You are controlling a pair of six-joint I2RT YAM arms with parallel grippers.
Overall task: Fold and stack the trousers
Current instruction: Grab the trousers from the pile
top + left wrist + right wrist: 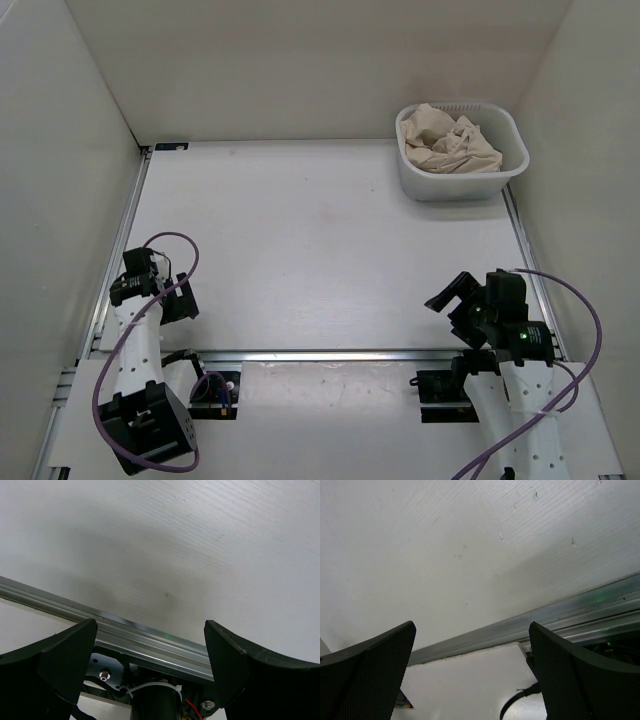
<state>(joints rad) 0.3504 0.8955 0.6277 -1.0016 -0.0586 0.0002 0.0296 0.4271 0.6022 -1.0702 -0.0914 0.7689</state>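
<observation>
Trousers (452, 143): light beige soft cloth, crumpled in a wrinkled heap, not folded. They sit inside a white plastic basket (508, 172), a rounded rectangle with a ribbed rim, at the far right corner of the table (320, 250). The cloth bulges just above the rim. Legs and waistband can't be told apart in the heap.

Left gripper (155, 287) is at the near left, low over the table and well apart from the basket. In the left wrist view its fingers (60, 655) are black, matte, wedge-shaped and spread wide, with only table, rail and part of an arm's black base between them. Right gripper (470, 297) is at the near right, also far from the trousers. Its fingers (375, 660) have finely textured black pads, are spread wide and hold nothing.

Purple cables loop off both arms, left (113, 350) and right (592, 330). An aluminium rail (330, 354), ridged and shiny, runs across the near edge between the arm bases, and more rails edge the sides. A green light glows on the right arm (521, 337).

The table is white and matte with a faint grain, small scuffs and specks. Plain white panels wall it in on the left, back and right.
</observation>
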